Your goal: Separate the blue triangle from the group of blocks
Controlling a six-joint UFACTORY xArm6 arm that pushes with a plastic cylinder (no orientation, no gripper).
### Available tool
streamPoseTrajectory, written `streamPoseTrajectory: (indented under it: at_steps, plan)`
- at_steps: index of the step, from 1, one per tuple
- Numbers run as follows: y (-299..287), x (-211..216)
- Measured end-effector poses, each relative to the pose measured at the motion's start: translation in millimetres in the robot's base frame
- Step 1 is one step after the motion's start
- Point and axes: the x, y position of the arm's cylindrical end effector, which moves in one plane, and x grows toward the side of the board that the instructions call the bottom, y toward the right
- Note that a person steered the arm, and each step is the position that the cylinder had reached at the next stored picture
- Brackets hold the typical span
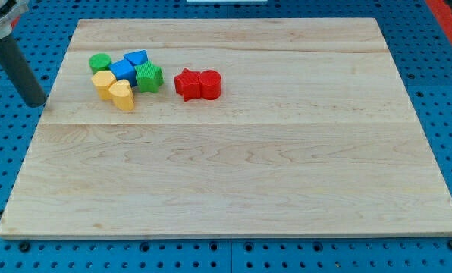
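Note:
The blue triangle [137,58] sits at the top of a tight group near the board's upper left. It touches a blue cube [123,71] below it and a green star-like block [149,77] at its lower right. A green cylinder [99,62] lies at the group's left. A yellow block [103,83] and a yellow heart-like block [122,95] lie at the group's bottom. My tip [38,102] is off the board's left edge, left of the group and apart from every block.
Two red blocks [197,84] touch each other to the right of the group. The wooden board [233,167] lies on a blue pegboard table [446,98].

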Motion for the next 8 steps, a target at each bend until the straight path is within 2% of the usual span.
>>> streamPoseTrajectory:
  at_steps: [5,8]
  plan:
    - [119.7,-42.8]
    - [152.4,-109.0]
